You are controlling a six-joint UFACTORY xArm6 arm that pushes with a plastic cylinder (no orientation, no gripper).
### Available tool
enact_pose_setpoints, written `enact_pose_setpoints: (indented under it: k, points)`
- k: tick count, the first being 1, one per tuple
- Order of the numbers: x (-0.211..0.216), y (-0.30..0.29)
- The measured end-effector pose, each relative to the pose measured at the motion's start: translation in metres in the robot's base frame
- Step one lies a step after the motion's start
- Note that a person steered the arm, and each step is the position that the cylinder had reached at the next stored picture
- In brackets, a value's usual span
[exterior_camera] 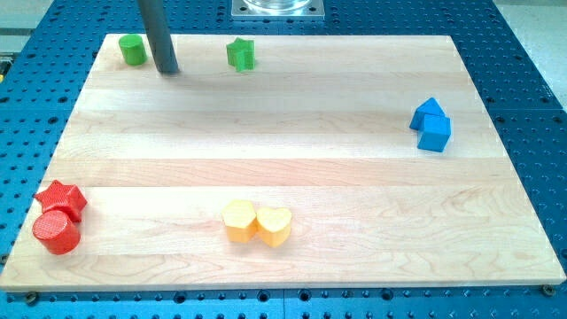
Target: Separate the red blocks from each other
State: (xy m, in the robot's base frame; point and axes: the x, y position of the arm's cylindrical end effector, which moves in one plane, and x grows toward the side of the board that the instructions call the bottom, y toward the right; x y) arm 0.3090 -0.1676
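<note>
Two red blocks sit touching at the view's bottom left: a red star (62, 198) and, just below it, a red cylinder (56, 231). My tip (167, 70) is at the view's top left, far from the red blocks, between a green cylinder (133, 50) on its left and a green star (240, 54) on its right. The tip touches no block.
A yellow hexagon block (238, 221) and a yellow heart (275, 226) touch at the bottom centre. Two blue blocks (431, 124) touch at the right. The wooden board (292, 133) lies on a blue perforated table. The arm's metal base (277, 8) is at the top.
</note>
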Motion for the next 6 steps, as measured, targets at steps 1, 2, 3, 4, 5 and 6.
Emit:
enact_pose_setpoints:
  k: [1,2,3,4,5,6]
  points:
    - [0.080,-0.026]
    - [0.102,-0.109]
    - [0.123,-0.136]
    - [0.138,-0.137]
    - [0.225,-0.137]
    - [0.293,-0.136]
